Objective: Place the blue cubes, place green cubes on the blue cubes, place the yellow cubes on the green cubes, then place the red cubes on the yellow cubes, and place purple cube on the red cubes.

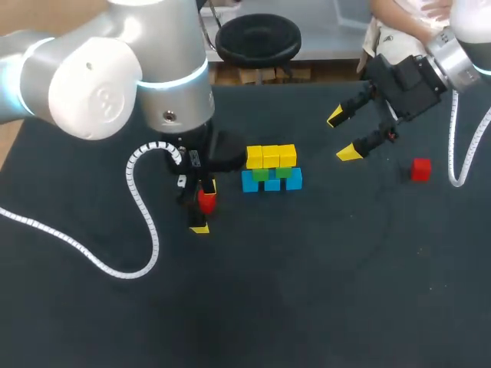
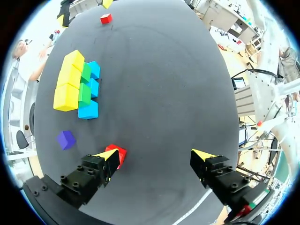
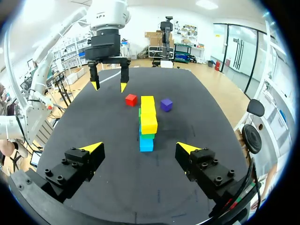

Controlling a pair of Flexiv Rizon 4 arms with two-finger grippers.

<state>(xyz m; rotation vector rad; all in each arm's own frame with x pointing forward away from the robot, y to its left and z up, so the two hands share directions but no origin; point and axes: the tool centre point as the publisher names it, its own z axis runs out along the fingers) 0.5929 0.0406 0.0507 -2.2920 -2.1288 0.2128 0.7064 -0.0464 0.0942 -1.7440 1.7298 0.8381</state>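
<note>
Three blue cubes [image 1: 272, 182] stand in a row mid-table, with green cubes [image 1: 271, 173] on them and three yellow cubes [image 1: 271, 156] on top. From the left wrist the stack shows as yellow cubes [image 2: 68, 82], green cubes [image 2: 85, 84] and blue cubes [image 2: 89, 91]. My left gripper [image 1: 204, 207] is open, low over the table left of the stack. One red cube [image 2: 116, 153] lies just inside one of its fingers, far from the other. A second red cube [image 1: 420, 169] lies at the right. My right gripper [image 1: 343, 135] hangs open and empty above the table, right of the stack. The purple cube [image 2: 66, 139] sits near the stack's end.
A white coiled cable [image 1: 142, 222] trails from my left arm across the dark mat [image 1: 307, 291]. Another cable [image 1: 460, 153] hangs by my right arm near the right edge. In the head view my left arm hides the purple cube.
</note>
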